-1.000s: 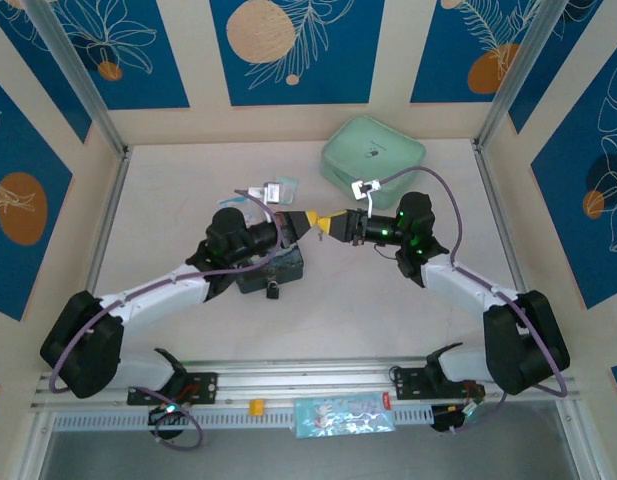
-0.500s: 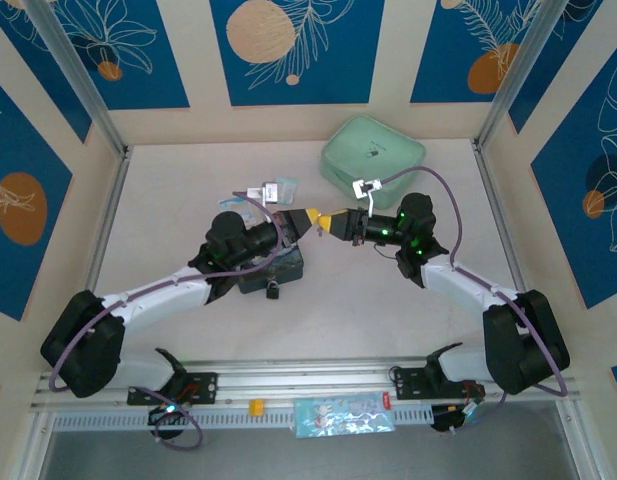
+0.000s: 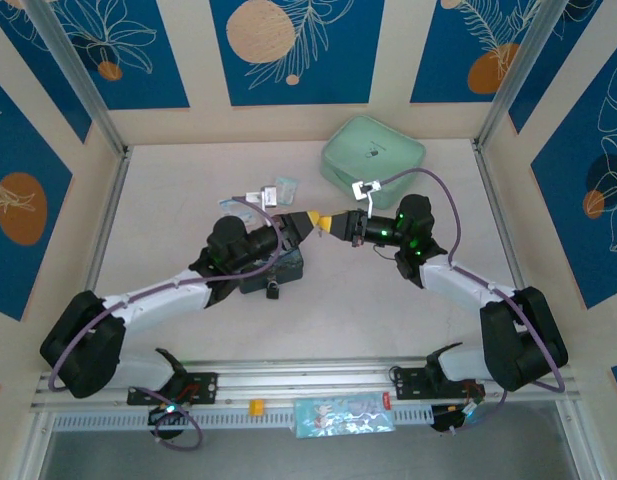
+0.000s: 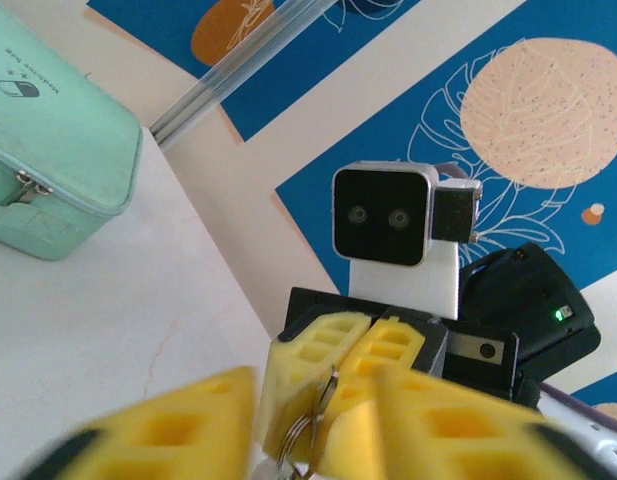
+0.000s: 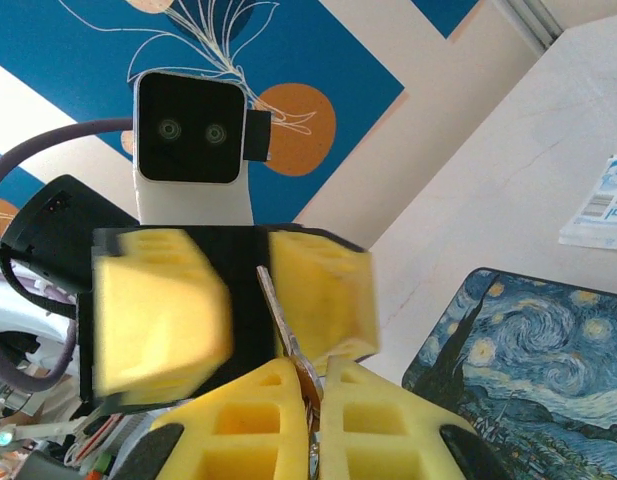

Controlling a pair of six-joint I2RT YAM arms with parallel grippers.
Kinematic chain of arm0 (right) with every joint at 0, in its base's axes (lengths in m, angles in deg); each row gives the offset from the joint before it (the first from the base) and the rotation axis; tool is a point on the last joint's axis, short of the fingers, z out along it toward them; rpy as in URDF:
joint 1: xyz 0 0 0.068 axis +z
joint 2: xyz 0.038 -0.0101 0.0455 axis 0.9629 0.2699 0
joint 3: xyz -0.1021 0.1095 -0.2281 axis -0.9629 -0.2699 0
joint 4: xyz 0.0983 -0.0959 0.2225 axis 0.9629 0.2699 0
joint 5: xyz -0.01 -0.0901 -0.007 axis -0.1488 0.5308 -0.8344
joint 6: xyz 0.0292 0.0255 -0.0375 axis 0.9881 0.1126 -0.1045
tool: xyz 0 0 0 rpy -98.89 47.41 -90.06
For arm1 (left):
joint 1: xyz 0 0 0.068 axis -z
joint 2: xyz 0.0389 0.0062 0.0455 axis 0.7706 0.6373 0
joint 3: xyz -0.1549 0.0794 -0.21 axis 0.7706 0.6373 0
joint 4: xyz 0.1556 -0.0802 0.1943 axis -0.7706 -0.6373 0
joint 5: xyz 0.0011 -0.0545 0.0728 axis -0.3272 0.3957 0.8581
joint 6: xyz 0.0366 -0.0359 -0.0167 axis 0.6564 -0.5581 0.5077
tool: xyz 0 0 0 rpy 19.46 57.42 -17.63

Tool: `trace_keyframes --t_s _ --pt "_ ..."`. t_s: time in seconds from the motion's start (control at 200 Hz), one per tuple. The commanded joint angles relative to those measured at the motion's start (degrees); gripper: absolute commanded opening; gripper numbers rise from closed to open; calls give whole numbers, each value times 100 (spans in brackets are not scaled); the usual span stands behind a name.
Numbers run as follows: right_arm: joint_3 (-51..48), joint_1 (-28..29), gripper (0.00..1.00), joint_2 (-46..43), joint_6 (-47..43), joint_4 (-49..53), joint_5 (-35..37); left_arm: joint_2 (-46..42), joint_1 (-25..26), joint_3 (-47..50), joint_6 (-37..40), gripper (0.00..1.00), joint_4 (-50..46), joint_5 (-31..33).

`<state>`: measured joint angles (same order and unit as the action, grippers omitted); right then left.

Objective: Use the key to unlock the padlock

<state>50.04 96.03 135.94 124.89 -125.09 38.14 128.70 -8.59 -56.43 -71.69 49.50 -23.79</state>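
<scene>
Key handover, tip to tip above the table. Your right gripper (image 5: 310, 378) pinches the key (image 5: 275, 300) tight. Your left gripper (image 5: 243, 310) stands spread around its blade, not clamped. The padlock (image 3: 273, 291) sits at the tin box's (image 3: 291, 266) near edge, no gripper on it. Inserting and turning are likely all ahead of you.

The mint-green pouch (image 4: 58, 140) carries a small pill-shaped emblem with one line of print beside it, too small to read. The blue-and-white packet (image 5: 600, 205) shows cut-off blue letters, apparently "cal"; its finer print is illegible.
</scene>
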Motion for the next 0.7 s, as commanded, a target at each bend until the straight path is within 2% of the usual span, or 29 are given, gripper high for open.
trace_keyframes --t_s 0.0,0.03,0.08,0.24,0.31,0.4,0.565,0.695 --pt "-57 -47 0 -163 -259 291 -12 -422 14 49 266 79 -301 352" --pt "-46 -50 0 -201 -338 410 -12 -532 -9 65 341 86 -460 448" --pt "-30 -51 0 -257 -453 598 12 -725 -45 113 449 88 -730 589" --pt "-36 -36 0 -414 -803 1131 118 -1340 -286 554 379 87 -1487 1129" --pt "-6 8 0 -495 -989 1568 274 -1604 -306 698 446 86 -2094 1271" --pt "-8 61 0 -560 -1190 1976 438 -1930 -290 866 536 84 -2899 1266" --pt "-164 122 0 -561 -1231 2085 576 -2501 -218 1291 533 80 -4064 1230" --pt "-240 195 0 -543 -1234 2191 741 -2925 -75 1652 456 78 -4625 1355"
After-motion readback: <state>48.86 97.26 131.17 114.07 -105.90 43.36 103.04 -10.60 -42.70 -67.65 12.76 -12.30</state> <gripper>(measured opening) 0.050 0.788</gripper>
